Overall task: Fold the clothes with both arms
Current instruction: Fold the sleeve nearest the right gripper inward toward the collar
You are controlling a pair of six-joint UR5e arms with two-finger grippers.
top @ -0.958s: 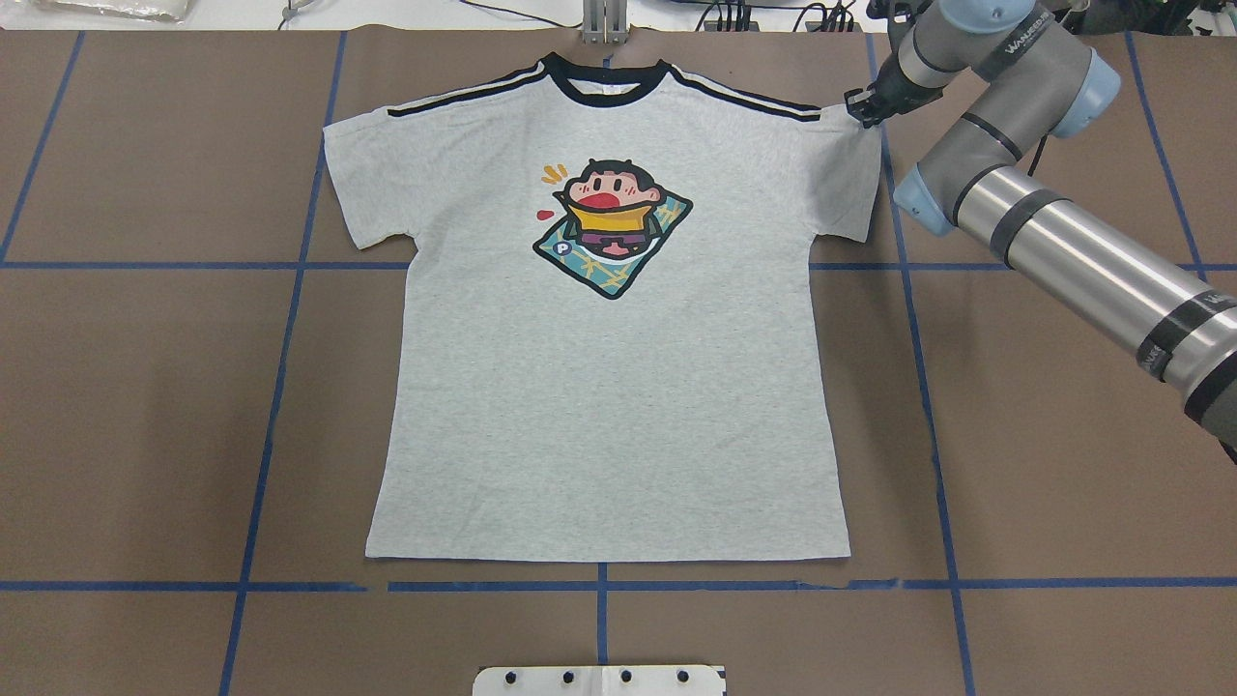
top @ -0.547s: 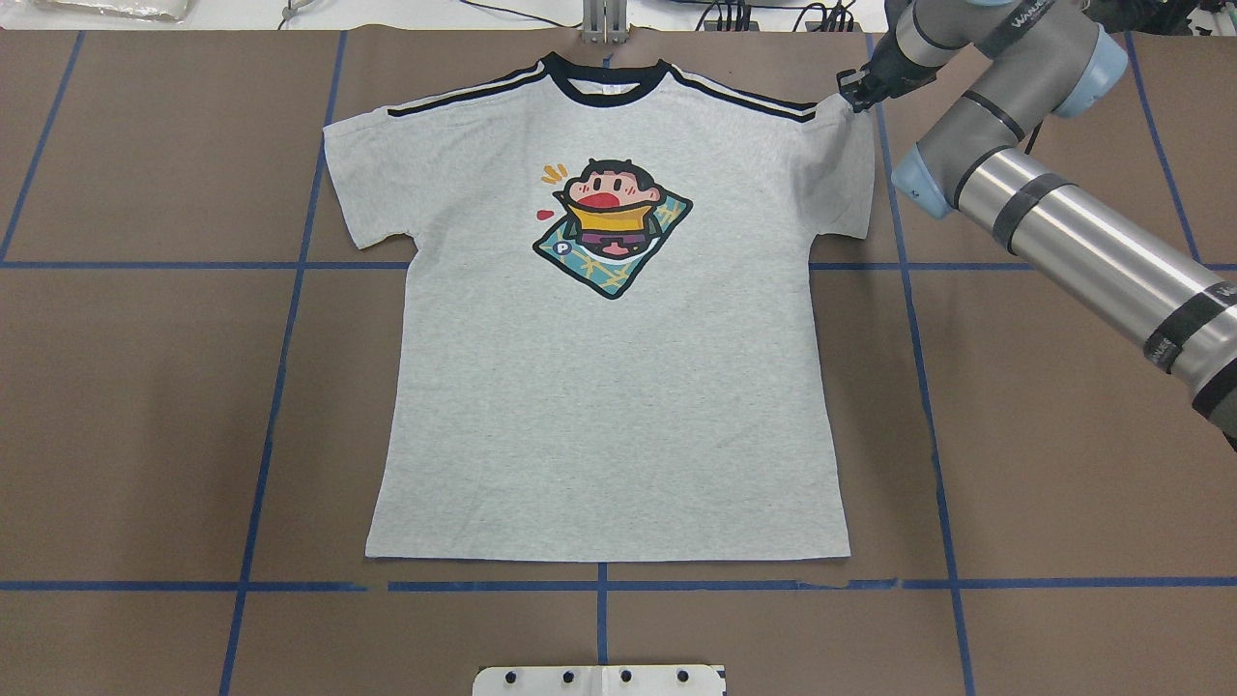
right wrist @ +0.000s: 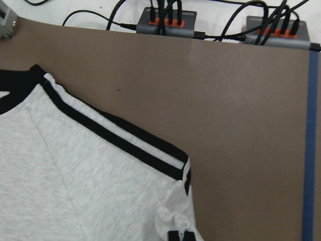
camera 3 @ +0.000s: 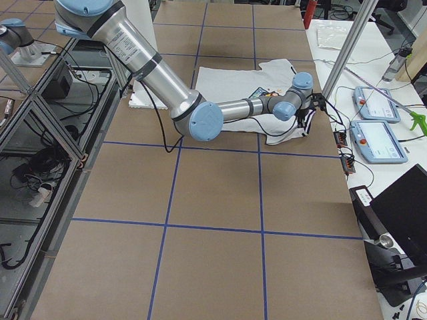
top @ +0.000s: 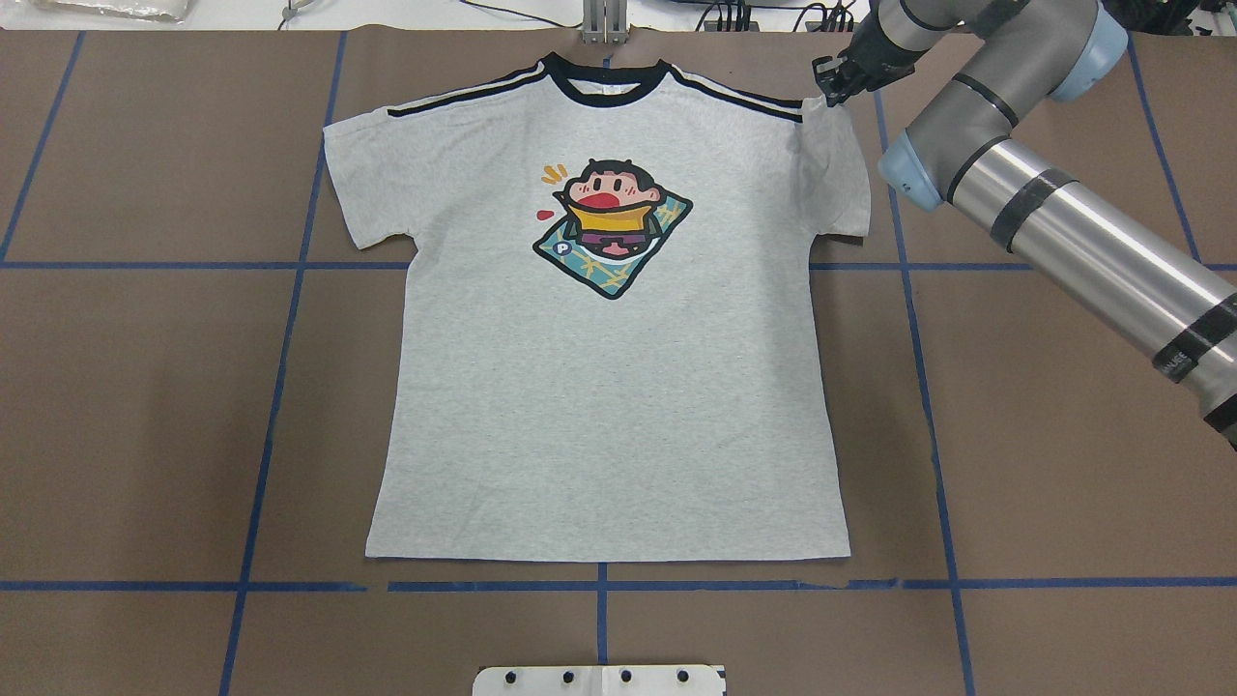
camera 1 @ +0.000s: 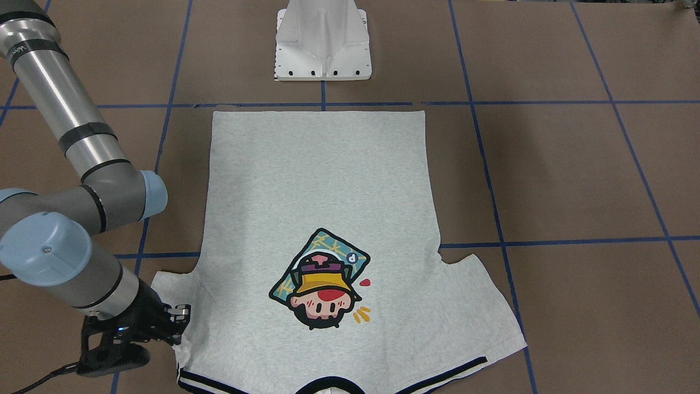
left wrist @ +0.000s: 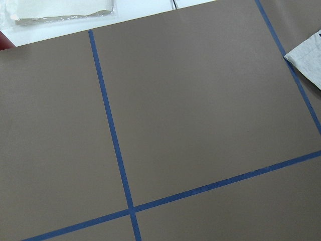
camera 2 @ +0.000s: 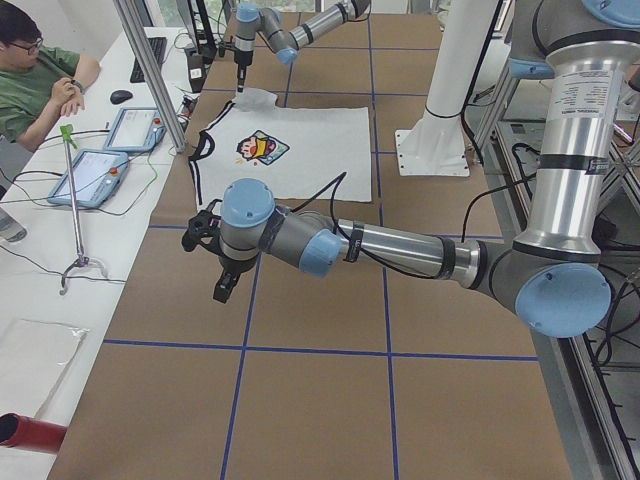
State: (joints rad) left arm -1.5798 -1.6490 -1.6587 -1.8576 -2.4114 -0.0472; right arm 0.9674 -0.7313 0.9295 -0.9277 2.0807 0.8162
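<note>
Tabletop (top: 145,387) of brown board, crossed by blue tape lines (top: 277,387), fills every view, with a white pedestal (camera 1: 322,49) standing at its robot side. Spread flat across its middle lies the grey T-shirt (top: 618,406), front up. Its hem (top: 609,556) is towards the pedestal, its black collar (top: 605,100) is towards the far edge, and the cartoon print (top: 611,227) is on the chest. The right arm (top: 1063,222) comes in from the overhead view's right and stretches over bare board to the shirt's far corner on that side. The left arm (camera 2: 400,250) is seen only from the table's end, hanging above bare board well apart from the shirt. Its wrist camera shows nothing of the shirt but one grey corner at the view's right edge. The sleeve (top: 836,184) on the right arm's side shows creases running up to its outer top corner, where the black shoulder stripes end. The right claw (top: 831,87) sits on that corner and is pinching the cloth. In its wrist view a small pucker of grey fabric is gathered at the black fingertips (right wrist: 178,236) by the bottom edge. The left claw (camera 2: 222,288) points down at the board, and it is spread wide open.
</note>
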